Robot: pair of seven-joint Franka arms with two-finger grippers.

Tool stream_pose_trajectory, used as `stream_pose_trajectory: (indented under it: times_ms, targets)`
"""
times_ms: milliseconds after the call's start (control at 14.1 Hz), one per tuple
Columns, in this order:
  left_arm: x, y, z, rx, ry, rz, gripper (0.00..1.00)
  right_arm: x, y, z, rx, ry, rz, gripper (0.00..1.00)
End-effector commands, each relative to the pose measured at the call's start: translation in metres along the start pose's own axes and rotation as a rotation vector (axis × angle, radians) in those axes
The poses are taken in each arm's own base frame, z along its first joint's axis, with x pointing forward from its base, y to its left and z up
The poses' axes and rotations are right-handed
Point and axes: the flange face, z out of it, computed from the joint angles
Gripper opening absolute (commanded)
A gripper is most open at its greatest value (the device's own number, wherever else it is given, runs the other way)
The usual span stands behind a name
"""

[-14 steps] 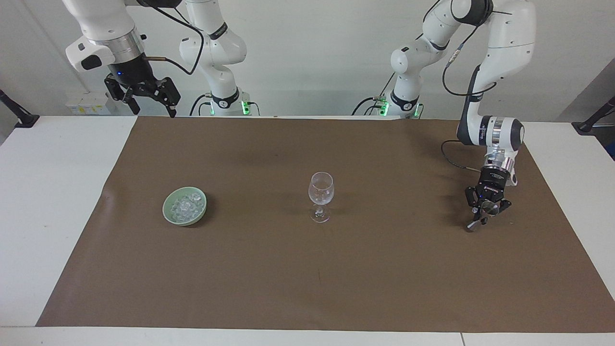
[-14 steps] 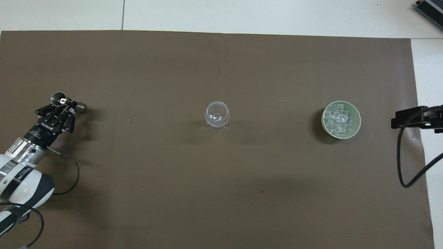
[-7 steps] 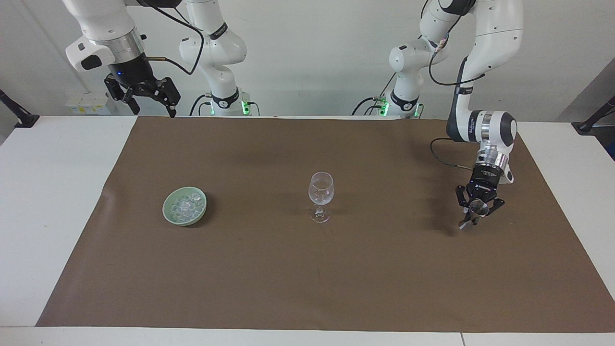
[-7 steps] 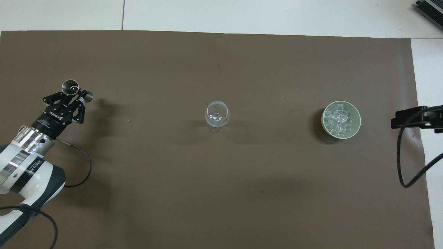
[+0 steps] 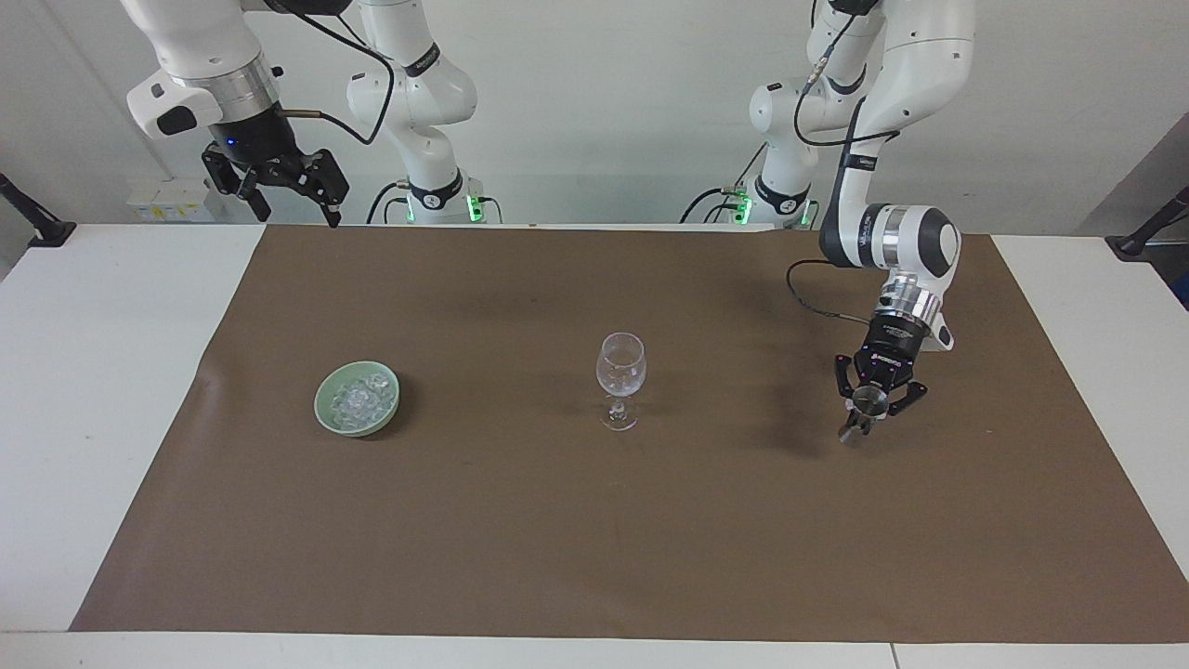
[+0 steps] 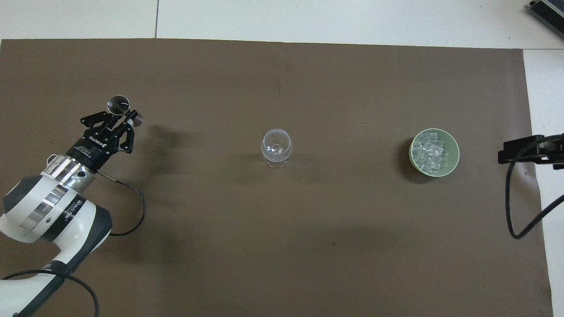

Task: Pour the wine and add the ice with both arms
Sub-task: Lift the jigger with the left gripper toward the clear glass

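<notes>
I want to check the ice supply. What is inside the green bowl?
The green bowl holds a heap of clear ice chunks. The bowl's bottom cannot be seen, because the ice covers it.

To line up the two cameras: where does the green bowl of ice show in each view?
Facing view: the bowl lies on the brown mat at mid-height, toward the right arm's end of the table, at that picture's left.
Overhead view: the bowl is at mid-height, at that picture's right.
Shared landmark: the wine glass, beside the bowl near the mat's middle.
</notes>
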Motion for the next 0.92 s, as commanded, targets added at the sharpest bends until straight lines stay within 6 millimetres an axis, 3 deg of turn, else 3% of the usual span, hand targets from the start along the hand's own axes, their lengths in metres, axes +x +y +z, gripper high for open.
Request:
stream_pose_trajectory:
  times_ms: [0, 853]
  targets:
    - [-0.020, -0.012, 0.004, -0.009, 0.009, 0.031, 0.00, -0.006, 0.000, 0.000, 0.016, 0.006, 0.003, 1.00]
    - [-0.093, -0.098, 0.039, 0.082, 0.045, 0.190, 0.00, -0.006, 0.000, 0.000, 0.016, 0.004, 0.003, 1.00]
